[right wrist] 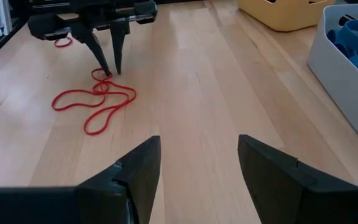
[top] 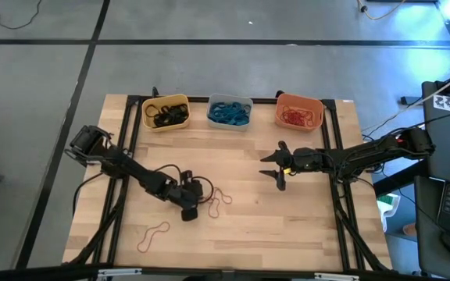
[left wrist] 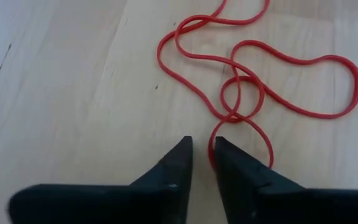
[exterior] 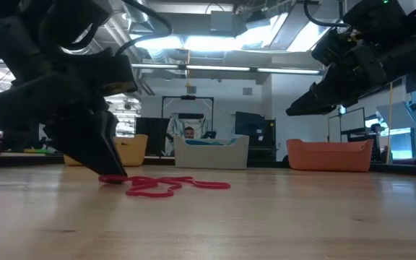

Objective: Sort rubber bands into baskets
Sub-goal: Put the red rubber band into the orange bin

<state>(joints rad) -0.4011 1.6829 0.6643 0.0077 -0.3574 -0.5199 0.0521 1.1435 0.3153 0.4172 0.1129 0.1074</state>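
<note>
The left gripper is down on the table with its fingertips narrowly apart over one strand of a tangle of red-orange rubber bands; whether the strand is pinched cannot be told. The rest of the tangle spreads to the right of the tips. Another red-orange band lies loose nearer the table's near edge, left of centre. The right gripper hovers above the right-centre of the table, jaws wide apart and empty.

Along the far edge stand the yellow basket with black bands, the pale grey basket with blue ones, and the orange basket with red ones. Bare wood lies between the grippers and the baskets.
</note>
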